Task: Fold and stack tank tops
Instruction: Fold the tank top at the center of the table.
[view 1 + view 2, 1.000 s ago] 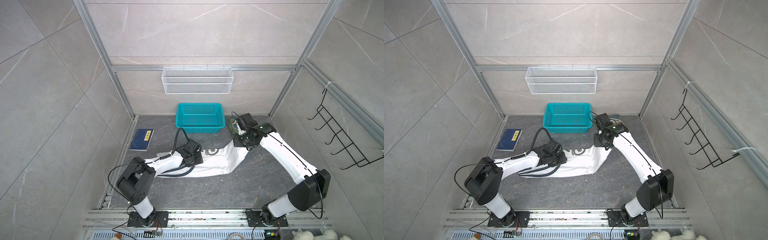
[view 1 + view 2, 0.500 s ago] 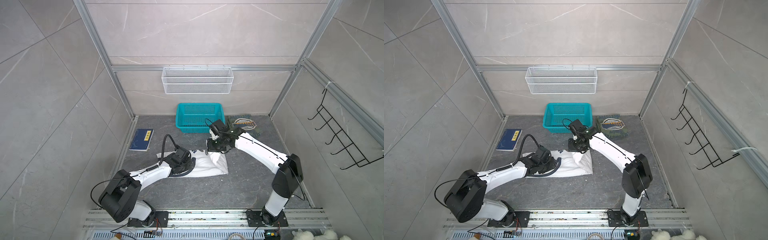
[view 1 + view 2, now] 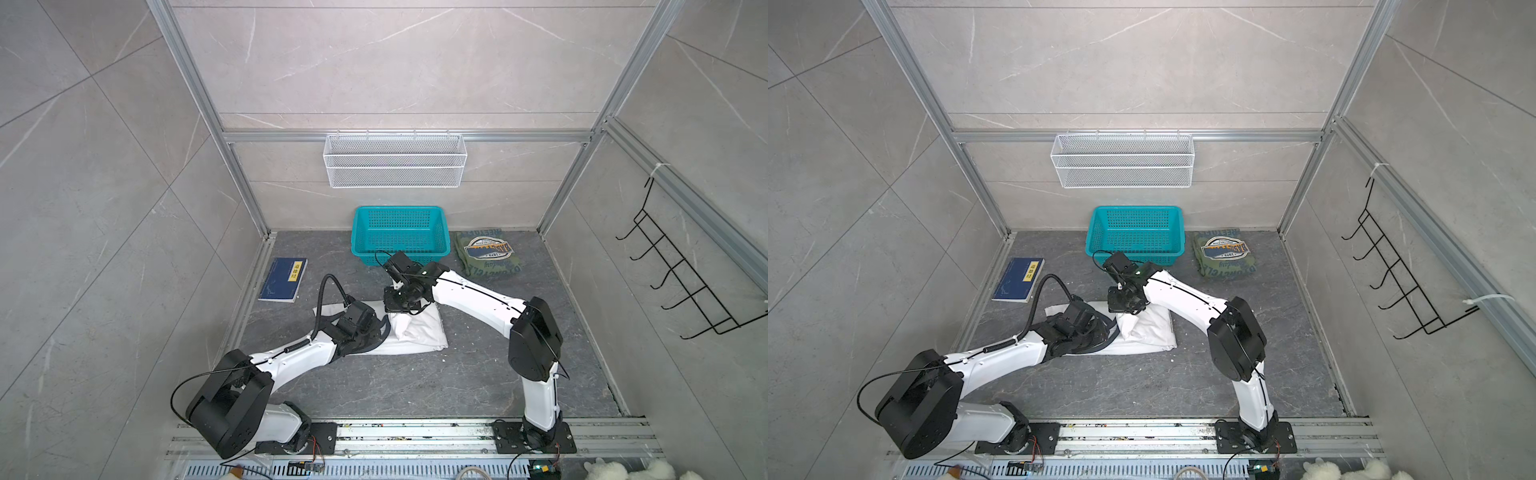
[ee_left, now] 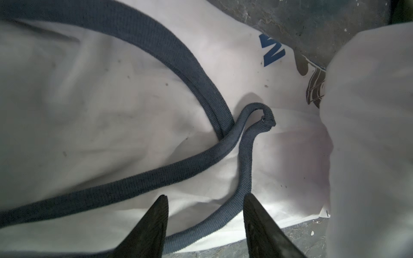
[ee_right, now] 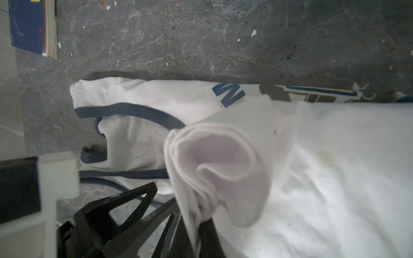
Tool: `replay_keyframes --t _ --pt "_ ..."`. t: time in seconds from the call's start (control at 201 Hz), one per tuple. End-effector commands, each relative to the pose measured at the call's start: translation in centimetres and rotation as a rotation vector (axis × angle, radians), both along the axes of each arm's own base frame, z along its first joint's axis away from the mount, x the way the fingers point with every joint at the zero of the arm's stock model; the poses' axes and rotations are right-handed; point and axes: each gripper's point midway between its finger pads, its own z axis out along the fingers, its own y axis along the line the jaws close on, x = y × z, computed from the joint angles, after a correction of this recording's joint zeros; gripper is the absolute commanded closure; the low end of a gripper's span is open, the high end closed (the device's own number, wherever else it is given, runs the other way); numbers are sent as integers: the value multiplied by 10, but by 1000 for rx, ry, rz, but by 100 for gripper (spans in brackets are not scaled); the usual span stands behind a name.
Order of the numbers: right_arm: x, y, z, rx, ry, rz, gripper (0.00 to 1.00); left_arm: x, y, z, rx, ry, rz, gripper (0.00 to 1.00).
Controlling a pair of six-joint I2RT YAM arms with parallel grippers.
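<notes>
White tank top (image 3: 419, 336) hem, clamped in right gripper (image 5: 199, 223), was carried toward 9 o'clock, fold nearly closed; left gripper (image 4: 205, 196) held open, empty

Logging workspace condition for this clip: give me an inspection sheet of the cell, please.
Surface: dark stone-look tabletop, white specks.
Job's things: white tank top half folded mid-table; olive tank top folded beside teal basket.
Clutter: teal basket, blue book.
Grippers: left gripper open above white tank top's dark trim; right gripper shut on white tank top.
Cables: black cable arcs over left wrist.
Surroundings: wire shelf, hook rack on walls.
</notes>
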Motion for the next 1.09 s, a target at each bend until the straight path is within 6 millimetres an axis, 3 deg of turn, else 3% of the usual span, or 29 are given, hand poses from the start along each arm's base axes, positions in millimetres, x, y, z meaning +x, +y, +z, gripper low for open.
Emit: replay_keyframes --t 0.0,0.119,0.264,0.324,0.388,0.513,0.622,0.717,0.831,0.936,1.04,1.09 --pt "10 9 -10 -9 -12 -41 100 7 6 12 -27 -54 48 43" --pt "12 16 -28 -21 9 -47 100 5 10 14 -28 -62 55 43" --pt "13 26 -33 -18 15 -35 100 2 14 14 -18 -59 55 43" --pt "12 28 -31 -19 11 -26 87 1 15 14 -15 -57 53 43" --pt "11 29 -26 -20 6 -13 65 0 16 14 -16 -55 54 43" --pt "5 23 5 -9 -28 22 48 -1 19 20 -5 -60 54 43" --pt "2 -1 42 -27 -117 26 42 -5 31 32 29 -78 78 43" --pt "4 -41 51 -79 -167 -17 39 -6 36 44 51 -93 72 43" --pt "8 -83 34 -70 -130 -73 38 -1 25 60 69 -91 25 43" --pt "9 -103 15 -30 -95 -106 38 9 11 68 70 -96 -5 42" --pt "11 -116 -5 -23 -63 -130 38 21 -12 58 64 -45 -61 41" --pt "11 -121 -14 -50 -54 -136 37 25 -12 46 96 -3 -47 42"
